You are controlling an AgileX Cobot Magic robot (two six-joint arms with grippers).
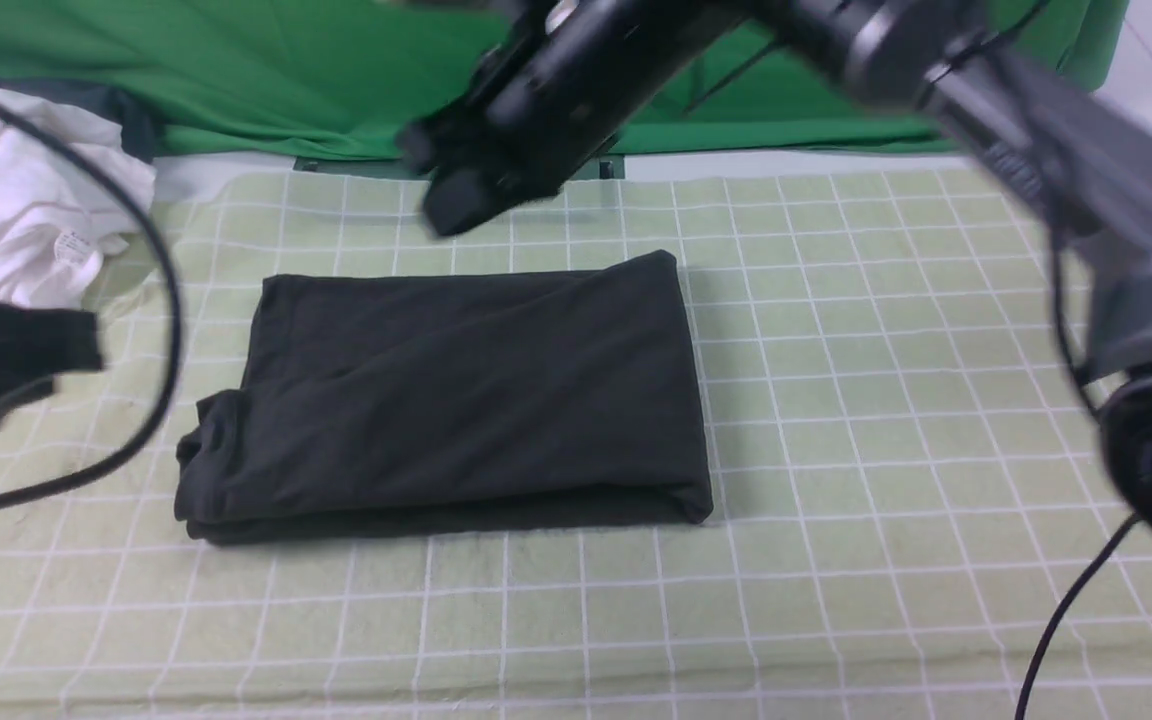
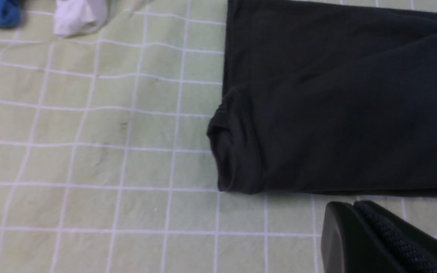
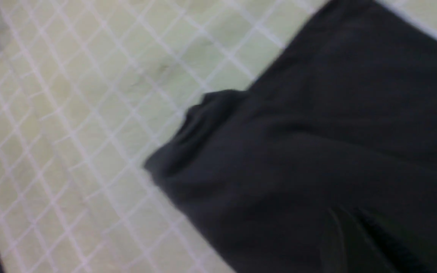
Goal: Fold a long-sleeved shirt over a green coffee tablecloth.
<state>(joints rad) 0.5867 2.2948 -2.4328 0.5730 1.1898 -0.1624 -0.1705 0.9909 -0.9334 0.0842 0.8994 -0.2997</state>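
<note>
**Folded shirt lies mid-cloth, both jaws clenched on nothing**

At ten o'clock a crumpled white garment [image 1: 16, 220] runs off the frame. Below it, at nine o'clock, the left arm [image 1: 6, 350] is a dark blur, mostly cut off. Its wrist view shows the left jaws pressed together, empty and clear of the shirt. The long-sleeved shirt [image 1: 456, 390] lies folded into a rectangle at the centre of the green coffee tablecloth [image 1: 886, 400]. A bunched lump sticks out at its eight-o'clock corner, cuff or hem unclear. At twelve o'clock the right arm [image 1: 1036, 150] reaches in. The blurred right jaws hover beyond the shirt's far edge, clenched and grasping nothing.
</note>
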